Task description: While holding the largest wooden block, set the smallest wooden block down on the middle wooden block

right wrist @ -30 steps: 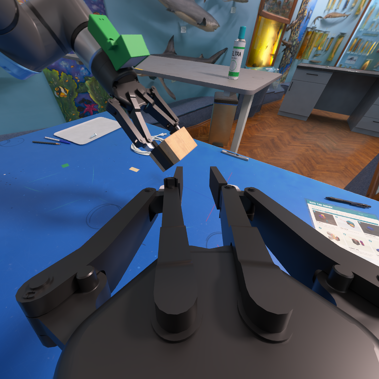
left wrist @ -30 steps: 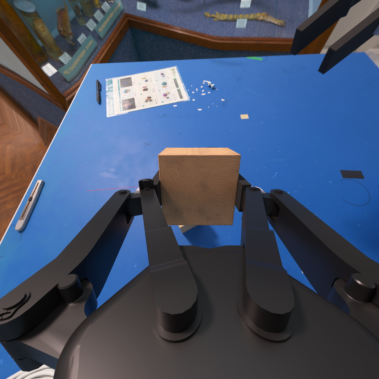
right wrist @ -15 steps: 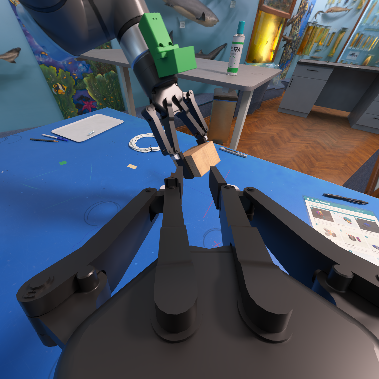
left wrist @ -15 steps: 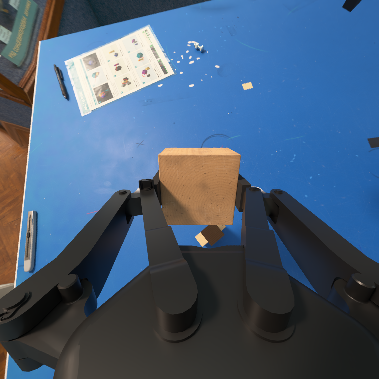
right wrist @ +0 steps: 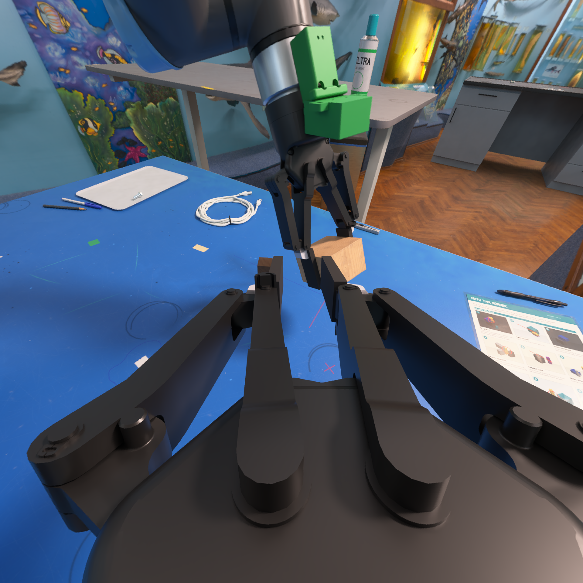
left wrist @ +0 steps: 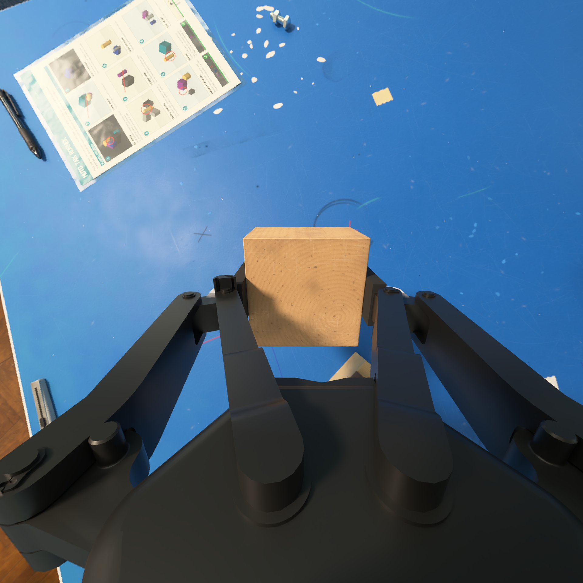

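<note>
My left gripper (left wrist: 306,284) is shut on the largest wooden block (left wrist: 306,287), a pale cube held above the blue table (left wrist: 441,189). In the right wrist view the left gripper (right wrist: 328,249) hangs nearly straight down with the block (right wrist: 344,255) just beyond my right fingertips. My right gripper (right wrist: 303,277) is open and empty, low over the table. A smaller wooden block (right wrist: 263,265) stands on the table behind my right gripper's left finger, mostly hidden. It also peeks out under the held block in the left wrist view (left wrist: 351,369). I see no third block.
A picture sheet (left wrist: 126,91), a black pen (left wrist: 20,123), a bolt (left wrist: 280,19) and a utility knife (left wrist: 42,403) lie near the table's left edge. A white cable coil (right wrist: 227,209), a white tray (right wrist: 132,186) and pens (right wrist: 72,203) lie farther off.
My left gripper has swung down and toward my right gripper with the large block, now pointing nearly straight down. A smaller block has come into view beside my right fingers. The right gripper stays put.
</note>
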`<action>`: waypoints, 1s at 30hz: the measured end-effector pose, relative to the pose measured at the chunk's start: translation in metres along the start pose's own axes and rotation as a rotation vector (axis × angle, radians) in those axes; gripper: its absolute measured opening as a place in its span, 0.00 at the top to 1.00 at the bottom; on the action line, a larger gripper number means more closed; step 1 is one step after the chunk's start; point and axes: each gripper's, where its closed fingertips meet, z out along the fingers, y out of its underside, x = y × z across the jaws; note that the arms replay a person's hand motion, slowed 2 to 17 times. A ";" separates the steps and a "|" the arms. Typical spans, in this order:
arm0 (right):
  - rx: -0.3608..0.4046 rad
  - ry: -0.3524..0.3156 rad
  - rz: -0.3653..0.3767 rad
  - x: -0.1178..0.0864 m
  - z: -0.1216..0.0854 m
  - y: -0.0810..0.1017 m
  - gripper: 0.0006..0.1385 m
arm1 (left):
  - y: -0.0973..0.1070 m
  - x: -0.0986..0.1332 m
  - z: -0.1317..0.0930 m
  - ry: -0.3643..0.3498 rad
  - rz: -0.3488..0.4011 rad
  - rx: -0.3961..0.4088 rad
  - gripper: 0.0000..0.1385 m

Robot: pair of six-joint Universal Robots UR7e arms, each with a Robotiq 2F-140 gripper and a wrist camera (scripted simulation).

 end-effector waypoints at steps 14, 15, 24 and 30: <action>0.015 0.026 0.021 0.017 -0.013 0.004 0.77 | -0.026 -0.022 0.047 0.043 0.002 -0.097 0.46; 0.017 0.029 0.023 0.018 -0.014 0.004 0.78 | -0.028 -0.023 0.050 0.045 0.002 -0.104 0.46; 0.026 0.042 0.049 0.030 -0.023 0.009 0.78 | -0.035 -0.029 0.077 0.061 -0.005 -0.162 0.46; 0.023 0.047 0.060 0.035 -0.027 0.015 0.78 | -0.034 -0.031 0.090 0.065 -0.015 -0.192 0.46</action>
